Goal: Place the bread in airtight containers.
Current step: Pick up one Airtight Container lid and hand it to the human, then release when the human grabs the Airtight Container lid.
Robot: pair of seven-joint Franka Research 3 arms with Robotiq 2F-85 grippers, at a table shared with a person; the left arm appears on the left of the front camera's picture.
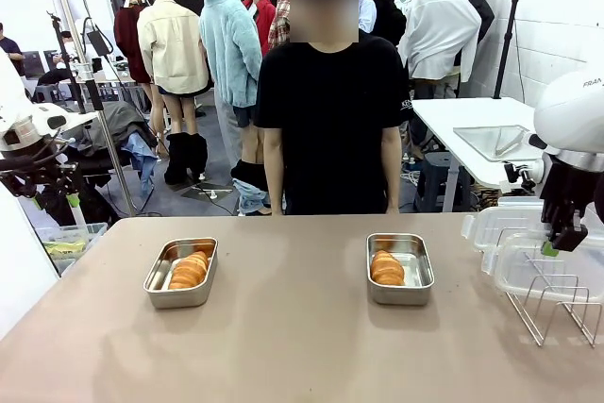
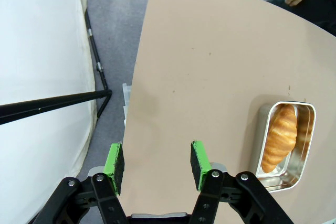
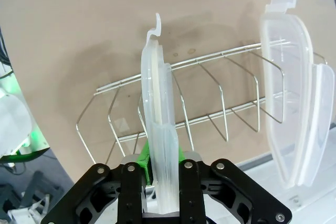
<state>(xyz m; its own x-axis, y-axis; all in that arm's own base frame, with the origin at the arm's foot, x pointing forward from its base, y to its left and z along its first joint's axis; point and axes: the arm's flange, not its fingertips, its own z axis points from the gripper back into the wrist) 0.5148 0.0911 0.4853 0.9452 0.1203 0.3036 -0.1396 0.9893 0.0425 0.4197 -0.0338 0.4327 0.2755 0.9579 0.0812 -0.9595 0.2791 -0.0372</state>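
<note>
At the table's right edge, the right gripper (image 3: pixel 163 163) is clamped on an upright clear lid (image 3: pixel 156 103) standing among the wires of the wire rack (image 3: pixel 223 103) (a second lid (image 3: pixel 286 87) leans farther along). The left gripper (image 2: pixel 156 162) hangs empty, jaws apart, over the left edge. Mid-table, the left tin (image 1: pixel 155 280) and the right tin (image 1: pixel 424 271) sit uncovered, each holding a croissant roll (image 1: pixel 190 270).

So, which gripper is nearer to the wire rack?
Right. The right gripper is at the rack, shut on a lid standing in it; the left gripper is open over the table's opposite edge.
</note>
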